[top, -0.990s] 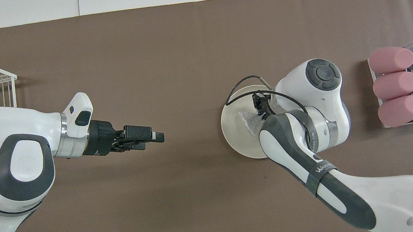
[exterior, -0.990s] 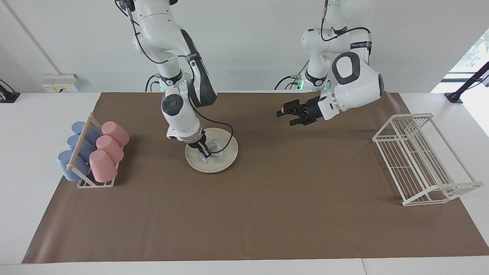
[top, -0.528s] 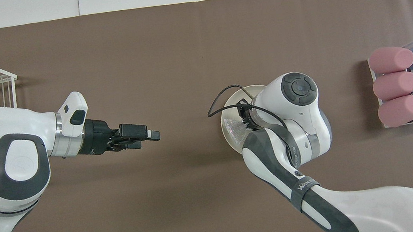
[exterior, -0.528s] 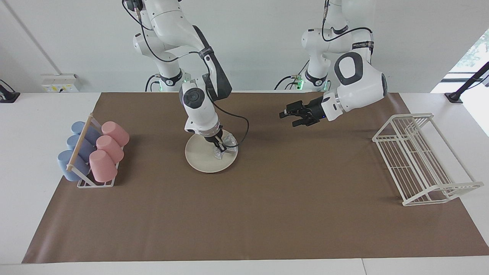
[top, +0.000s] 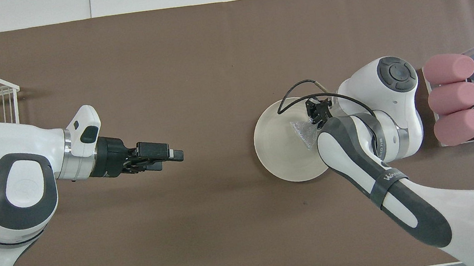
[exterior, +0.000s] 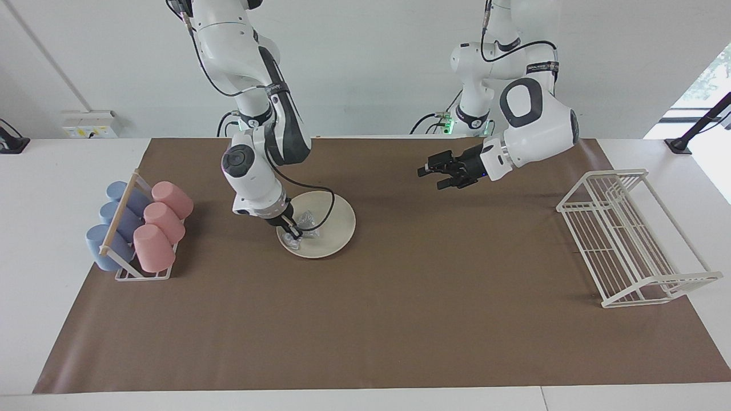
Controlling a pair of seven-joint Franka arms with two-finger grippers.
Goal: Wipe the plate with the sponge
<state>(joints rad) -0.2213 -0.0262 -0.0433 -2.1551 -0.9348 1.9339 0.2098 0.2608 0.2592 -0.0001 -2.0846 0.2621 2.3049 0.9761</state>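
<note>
Sponge pressed on plate, second arm waiting.

Toward the right arm's end of the desk [exterior: 400,319]: pink and blue cups [exterior: 163,220] lying in a small holder. Beside them, cream plate [exterior: 334,225] flat on the brown mat, right gripper [exterior: 294,233] down on it, jaws closed on the silvery sponge [exterior: 302,222] on the plate's cup-side half. Over the mat's middle, left gripper [exterior: 429,171] waiting in the air, holding nothing, jaws wide open. At the left arm's end, white wire rack [exterior: 628,240].
</note>
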